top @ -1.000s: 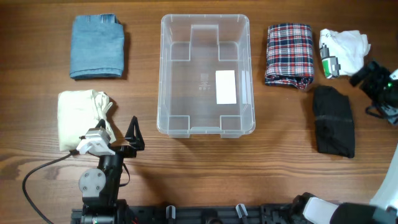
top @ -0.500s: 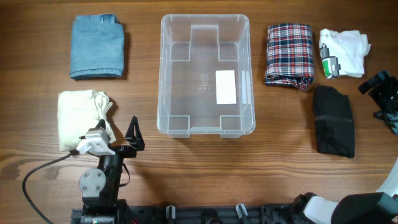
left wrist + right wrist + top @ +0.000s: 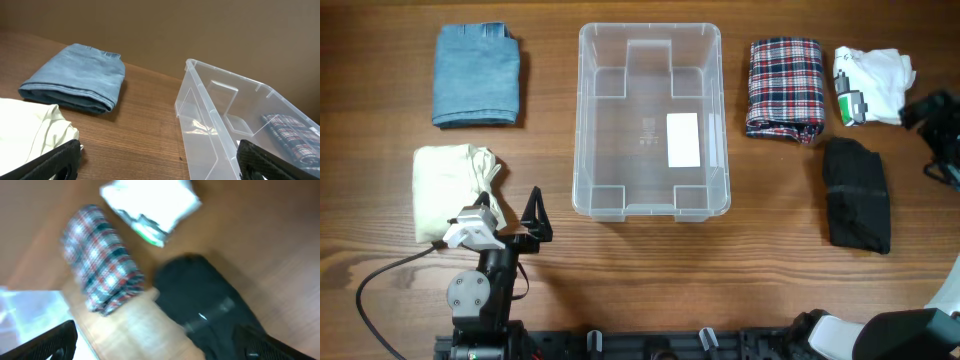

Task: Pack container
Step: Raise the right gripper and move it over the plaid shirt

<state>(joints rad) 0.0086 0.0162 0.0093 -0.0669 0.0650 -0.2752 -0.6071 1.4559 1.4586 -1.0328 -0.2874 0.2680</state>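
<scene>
The container (image 3: 650,120), a clear plastic bin with a white label on its base, stands empty at the table's middle. It also shows in the left wrist view (image 3: 225,125). My left gripper (image 3: 533,215) is open and empty near the front, between the container and a cream cloth (image 3: 450,190). In its own view, the left gripper (image 3: 160,165) has its jaws spread wide. My right gripper (image 3: 925,108) is at the far right edge beside a white garment (image 3: 870,85). In its blurred wrist view the right gripper (image 3: 157,345) is open and empty above a black garment (image 3: 210,300).
Folded blue jeans (image 3: 476,75) lie at the back left. A plaid cloth (image 3: 785,88) lies right of the container, and the black garment (image 3: 857,193) lies in front of it. The left arm's base and cable are at the front left.
The right gripper has moved rightward and toward the back, near the table's right edge. The left arm and all cloths have not moved.
</scene>
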